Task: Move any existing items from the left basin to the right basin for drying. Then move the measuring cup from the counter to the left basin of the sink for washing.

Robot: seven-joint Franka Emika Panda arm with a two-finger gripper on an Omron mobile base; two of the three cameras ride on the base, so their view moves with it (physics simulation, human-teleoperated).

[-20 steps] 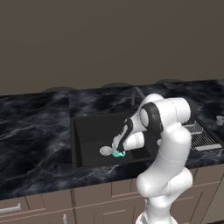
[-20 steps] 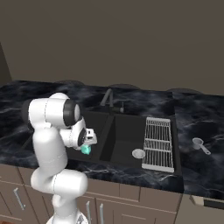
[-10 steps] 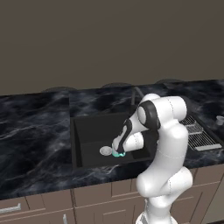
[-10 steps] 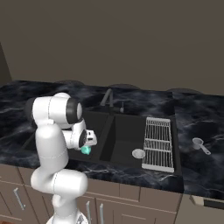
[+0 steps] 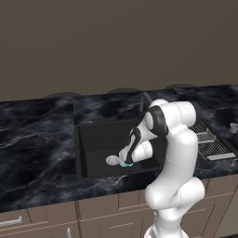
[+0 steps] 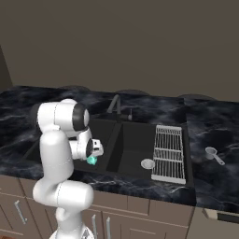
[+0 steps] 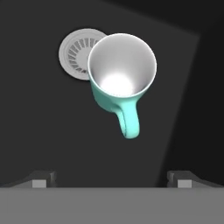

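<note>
The teal mug (image 7: 121,78) stands upright on the floor of the left basin (image 5: 97,139), beside the round silver drain (image 7: 74,50), its white inside facing the hand camera and its handle pointing towards the fingers. My gripper (image 7: 111,177) hangs just above it, open, with both fingertips (image 7: 41,178) spread wide and clear of the mug. From the base, the mug (image 5: 124,163) peeks out under the hand (image 5: 132,151). The measuring cup (image 6: 212,153) lies on the counter (image 6: 214,126) right of the sink. The right basin (image 6: 135,144) holds nothing but its drain (image 6: 148,163).
A white wire rack (image 6: 169,151) lies over the right side of the narrower basin. The dark faucet (image 6: 115,103) rises behind the centre divider. My arm's elbow (image 5: 169,118) stands over the sink's front edge.
The upper arm has shifted slightly; the hand stays low in the left basin over the teal mug, which has not moved.
</note>
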